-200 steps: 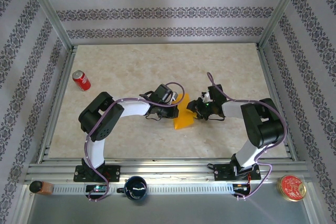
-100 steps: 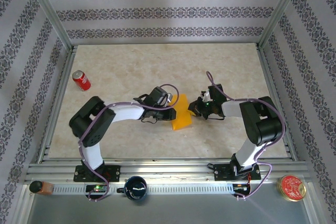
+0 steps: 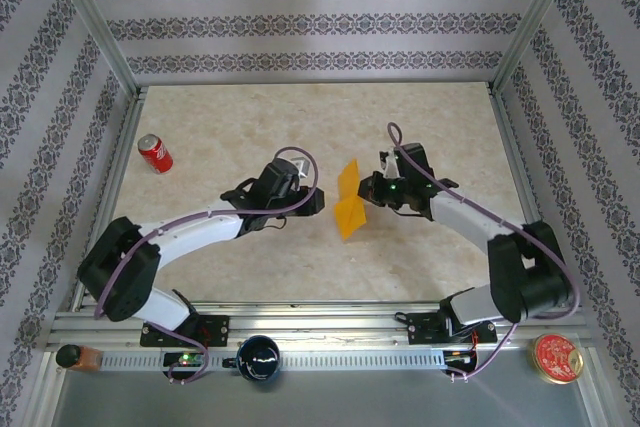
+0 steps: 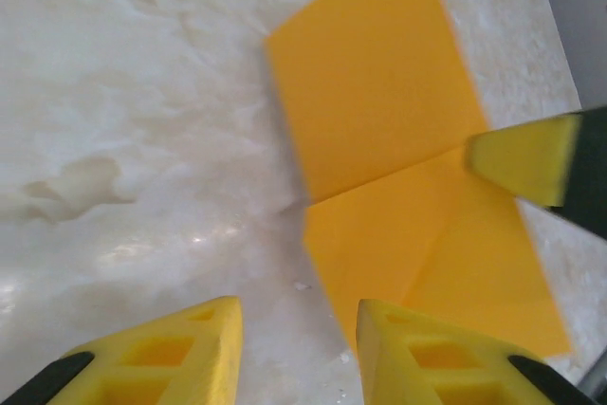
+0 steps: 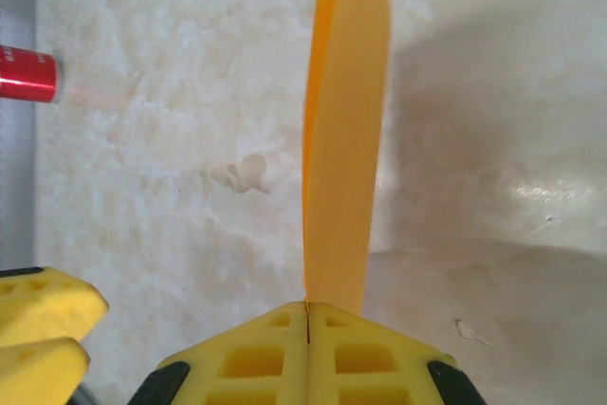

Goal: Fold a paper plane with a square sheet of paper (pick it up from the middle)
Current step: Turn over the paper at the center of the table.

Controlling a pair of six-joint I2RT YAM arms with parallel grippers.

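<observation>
The square sheet of paper (image 3: 350,205) is orange-yellow and folded, with a crease across its middle (image 4: 398,168). It stands on edge, raised off the marble table. My right gripper (image 3: 373,192) is shut on its right edge, and in the right wrist view the paper (image 5: 346,139) rises edge-on straight from the closed pads of that gripper (image 5: 308,308). My left gripper (image 3: 322,199) is just left of the paper, open, with bare table between its fingers (image 4: 299,315). A right fingertip (image 4: 526,163) shows against the paper in the left wrist view.
A red soda can (image 3: 155,153) stands at the far left of the table (image 3: 250,127). On the front rail are a dark cup (image 3: 258,357), a red round tin (image 3: 557,357) and a small brown object (image 3: 75,357). Metal frame posts border the table.
The left gripper has opened, let go of the paper and drawn back to the left, its arm stretched low. The right gripper has shut on the paper and raised it on edge.
</observation>
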